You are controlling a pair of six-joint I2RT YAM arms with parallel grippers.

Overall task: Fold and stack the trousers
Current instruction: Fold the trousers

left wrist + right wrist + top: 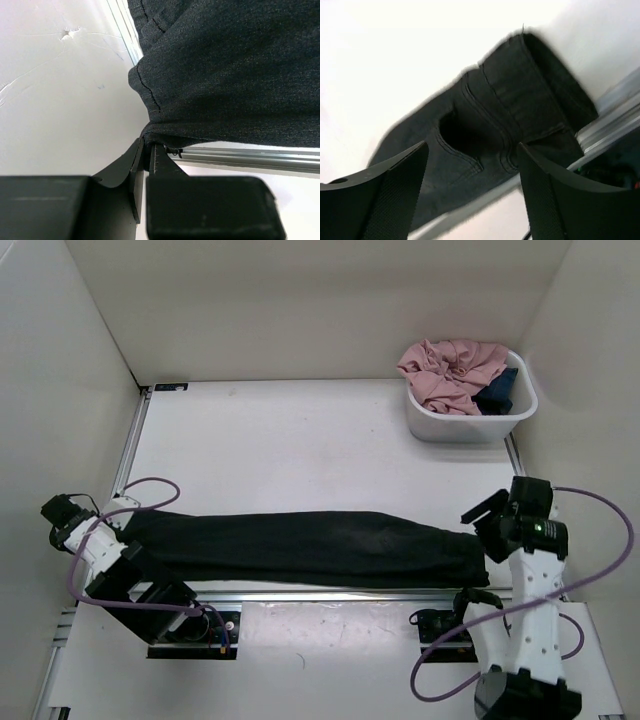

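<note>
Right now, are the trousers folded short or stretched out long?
Stretched out long: the trousers lie as one full-length strip; left gripper pinches one end.

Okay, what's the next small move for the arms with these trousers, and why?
Probably lower the right gripper and close it on the trousers' near end. It hangs open above the pocket, holding nothing, while the left gripper is pinched shut on the far end. The trousers lie stretched flat, so both ends need holding to fold.

Bright, even light from above fills the top view, casting only faint shadows. In the right wrist view the white table washes out to glare. The right wrist view is blurred, the black trousers soft-edged; the left shows their weave sharply.
</note>
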